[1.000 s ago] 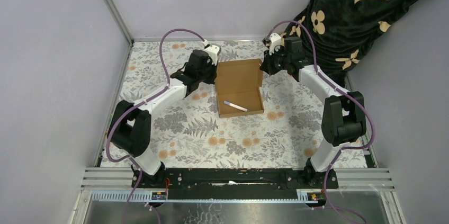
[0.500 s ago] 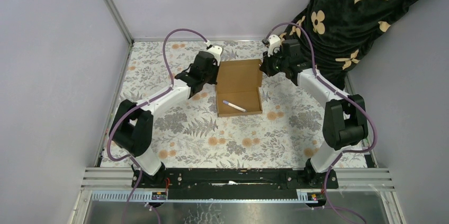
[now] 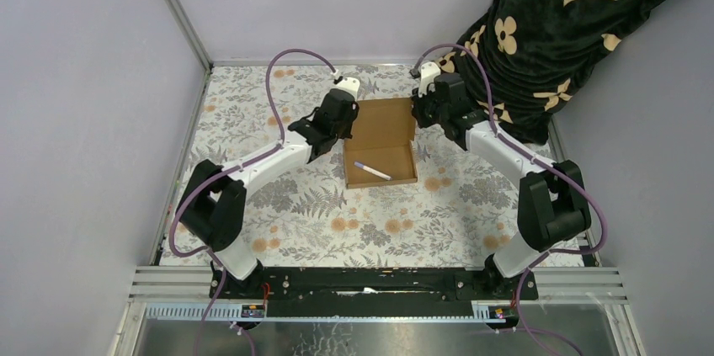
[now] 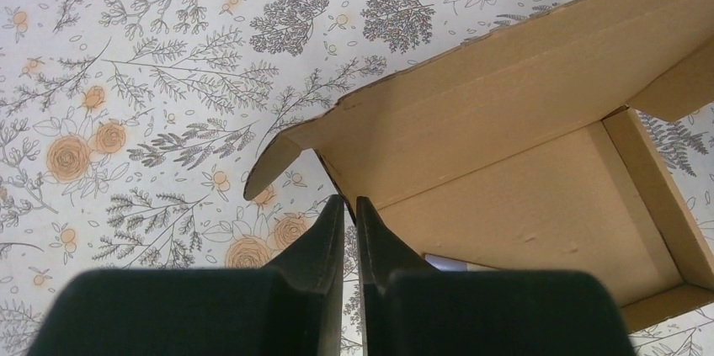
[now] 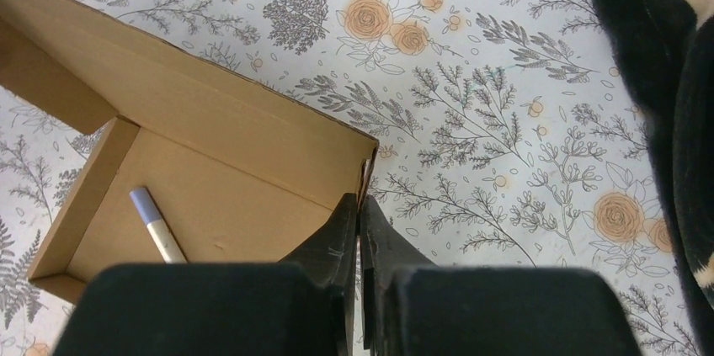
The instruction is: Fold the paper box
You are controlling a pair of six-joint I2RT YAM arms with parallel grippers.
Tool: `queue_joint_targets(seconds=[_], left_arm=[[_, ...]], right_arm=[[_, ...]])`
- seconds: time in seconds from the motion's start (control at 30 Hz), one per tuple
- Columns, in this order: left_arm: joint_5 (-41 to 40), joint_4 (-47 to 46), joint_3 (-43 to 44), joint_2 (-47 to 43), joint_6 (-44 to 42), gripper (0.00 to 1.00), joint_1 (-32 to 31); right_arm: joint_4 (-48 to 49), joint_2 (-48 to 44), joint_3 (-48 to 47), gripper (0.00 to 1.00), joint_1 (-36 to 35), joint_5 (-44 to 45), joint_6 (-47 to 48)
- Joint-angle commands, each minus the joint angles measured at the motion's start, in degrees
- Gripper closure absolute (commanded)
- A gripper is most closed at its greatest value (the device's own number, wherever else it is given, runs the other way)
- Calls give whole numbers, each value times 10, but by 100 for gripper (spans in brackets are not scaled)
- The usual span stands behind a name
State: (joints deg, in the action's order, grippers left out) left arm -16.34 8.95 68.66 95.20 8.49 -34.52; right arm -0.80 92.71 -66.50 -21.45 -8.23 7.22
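Presently, at the near edge of the desk [image 3: 295, 204], both arms rise from their bases, elbows pushed outward and forearms angled inward, so the wrists meet the paper box [image 3: 383, 120] from its two sides.

The box lies at mid-desk, toward the far side. It is an open brown tray with its lid panel standing up along the far edge. A small white stick [image 3: 372, 171] with a bluish cap lies loose in the tray's near half.

The left claw [image 4: 349, 209] shows only a narrow slit between its fingers. The lid's left side edge runs into that slit below a rounded flap, so it appears to pinch the cardboard there. The right claw [image 5: 360, 204] is closed at the lid's upper right corner, where the corner edge runs down between its tips.

Judgement: the step in hand is closing the lid, with each claw gripping one side near its upper edge. The next move calls for both arms to swing the panel toward the near edge together, keeping it square, and to tuck the side flaps inside the walls.

A dark patterned cloth [image 3: 581, 28] hangs beyond the far right corner, close to the right arm.
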Motion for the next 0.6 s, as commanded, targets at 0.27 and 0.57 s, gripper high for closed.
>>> queue_joint_targets(seconds=[0.27,0.57], left_arm=[[-33,-109,-62,-31,52,89,-53],[-72,-187,-141,-81,56,89,-77]], right_arm=[[66,-58,63,100,-70,78,-69],[109,-87,121,100,-99,138,-103]])
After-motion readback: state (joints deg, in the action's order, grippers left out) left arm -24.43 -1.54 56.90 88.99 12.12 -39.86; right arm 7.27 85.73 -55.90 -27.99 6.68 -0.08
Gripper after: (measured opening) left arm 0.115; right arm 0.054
